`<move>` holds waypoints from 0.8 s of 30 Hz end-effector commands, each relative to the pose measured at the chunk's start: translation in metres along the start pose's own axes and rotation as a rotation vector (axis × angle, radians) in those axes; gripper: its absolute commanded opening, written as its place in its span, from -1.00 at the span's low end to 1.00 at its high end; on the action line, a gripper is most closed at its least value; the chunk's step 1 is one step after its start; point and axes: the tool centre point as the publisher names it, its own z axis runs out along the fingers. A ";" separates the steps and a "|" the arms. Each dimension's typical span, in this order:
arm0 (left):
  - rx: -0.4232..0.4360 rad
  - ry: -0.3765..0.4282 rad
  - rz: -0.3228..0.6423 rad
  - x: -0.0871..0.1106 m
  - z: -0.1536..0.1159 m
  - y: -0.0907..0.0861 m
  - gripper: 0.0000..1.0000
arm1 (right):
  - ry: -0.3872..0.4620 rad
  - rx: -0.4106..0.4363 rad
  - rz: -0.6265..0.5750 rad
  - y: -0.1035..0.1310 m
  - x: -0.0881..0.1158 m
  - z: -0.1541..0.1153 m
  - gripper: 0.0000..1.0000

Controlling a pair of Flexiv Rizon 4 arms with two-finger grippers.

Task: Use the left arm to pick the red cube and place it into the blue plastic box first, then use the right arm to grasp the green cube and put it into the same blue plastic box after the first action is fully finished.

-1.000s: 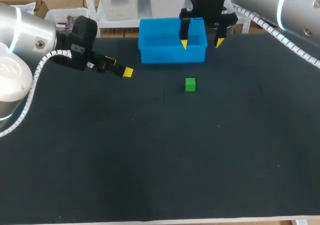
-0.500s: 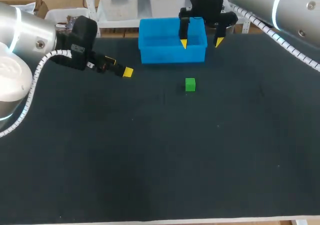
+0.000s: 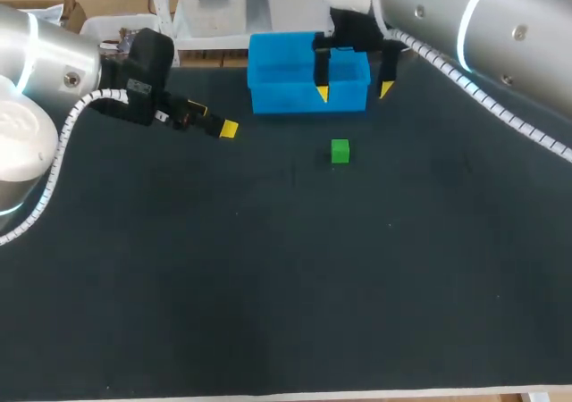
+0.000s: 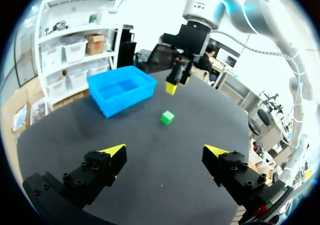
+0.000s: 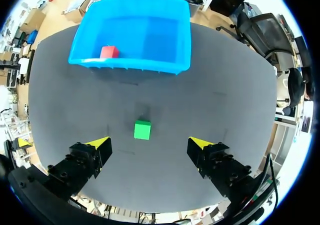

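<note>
Left gripper (image 4: 165, 151): at the far left of the table (image 3: 268, 286), fingers spread wide, nothing between them.
Red cube (image 5: 109, 51): inside the box, on its floor close to the near wall, toward the left end.
Box (image 3: 268, 94): blue, open-topped, at the far edge around the middle.
Green cube (image 3: 340, 151): on the table, near the box's front but apart from it, touching nothing.
Right gripper (image 3: 354, 90): hanging over the table in front of the box's right part, fingers spread, holding nothing, green cube lower and nearer.
</note>
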 end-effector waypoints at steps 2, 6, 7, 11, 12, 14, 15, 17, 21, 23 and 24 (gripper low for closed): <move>0.004 -0.009 0.003 0.002 0.000 0.001 1.00 | -0.033 0.005 0.002 0.004 -0.003 0.008 1.00; 0.004 -0.009 0.003 0.002 0.000 0.001 1.00 | -0.067 0.012 0.008 0.007 0.001 0.013 1.00; 0.004 -0.009 0.003 0.002 0.000 0.001 1.00 | -0.069 0.013 0.007 0.008 0.002 0.013 1.00; 0.004 -0.009 0.003 0.002 0.000 0.001 1.00 | -0.084 0.018 0.022 0.010 0.008 0.018 1.00; 0.004 -0.009 0.003 0.002 0.000 0.001 1.00 | -0.085 0.018 0.023 0.011 0.009 0.019 1.00; 0.004 -0.009 0.003 0.002 0.000 0.001 1.00 | -0.084 0.031 0.032 0.013 0.013 0.024 1.00; 0.004 -0.009 0.003 0.002 0.000 0.001 1.00 | -0.087 0.034 0.034 0.014 0.014 0.025 1.00; 0.004 -0.009 0.003 0.002 0.000 0.001 1.00 | -0.089 0.045 0.039 0.016 0.018 0.029 1.00; 0.004 -0.009 0.003 0.002 0.000 0.001 1.00 | -0.106 0.041 0.049 0.016 0.024 0.038 1.00; 0.004 -0.009 0.003 0.002 0.000 0.001 1.00 | -0.132 0.042 0.042 0.017 0.027 0.043 1.00; 0.004 -0.009 0.003 0.002 0.000 0.001 1.00 | -0.135 0.041 0.047 0.017 0.029 0.044 1.00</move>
